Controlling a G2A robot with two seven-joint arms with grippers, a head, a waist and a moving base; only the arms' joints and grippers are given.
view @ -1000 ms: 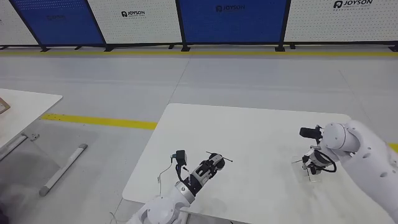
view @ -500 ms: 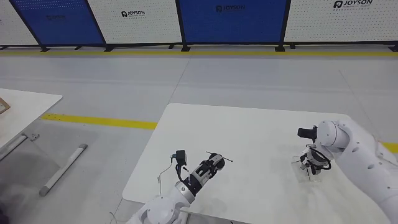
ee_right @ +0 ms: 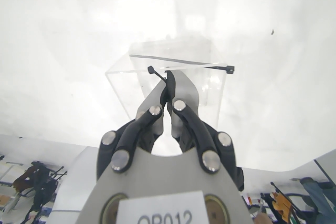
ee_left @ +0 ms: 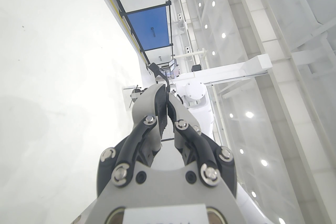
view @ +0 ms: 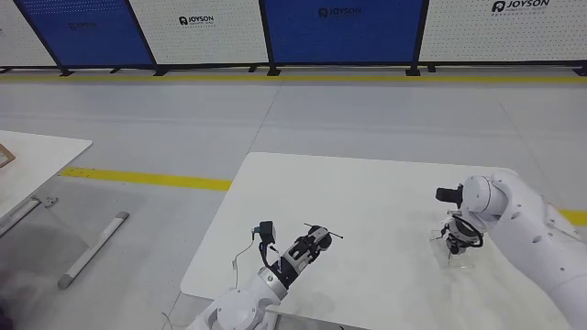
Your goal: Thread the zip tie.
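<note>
- Shifted since a second ago: right gripper (view: 454, 241), a touch toward the table's middle, wrist along with it; left arm in the same pose, no change.
- zip tie (ee_right: 155, 73), black, pinched at the very tips of the right gripper (ee_right: 168, 76); fingers pressed together on the strap, square head poking out to one side just past the tips.
- Held right at the open top of clear box (ee_right: 118, 89); touching the rim or not, cannot tell.
- second zip tie (ee_right: 168, 60), black, leaning inside the box, head hanging past one corner, tail at the opposite edge.
- Box on the right part of white table (view: 367, 192), directly under the right gripper in the top view.
- third zip tie (view: 336, 235), black, over by the table's near left edge, crosswise in left gripper (view: 318, 236), both ends sticking out either side.
- Left gripper's fingers (ee_left: 157, 104) closed tight together on that tie, pointing along the table toward the far box; well apart from the box and the right gripper.
- Beyond the table: grey floor with yellow line (view: 147, 180), blue and white pegboard panels (view: 339, 9) along the back, corner of another white table (view: 37, 160) far left.
</note>
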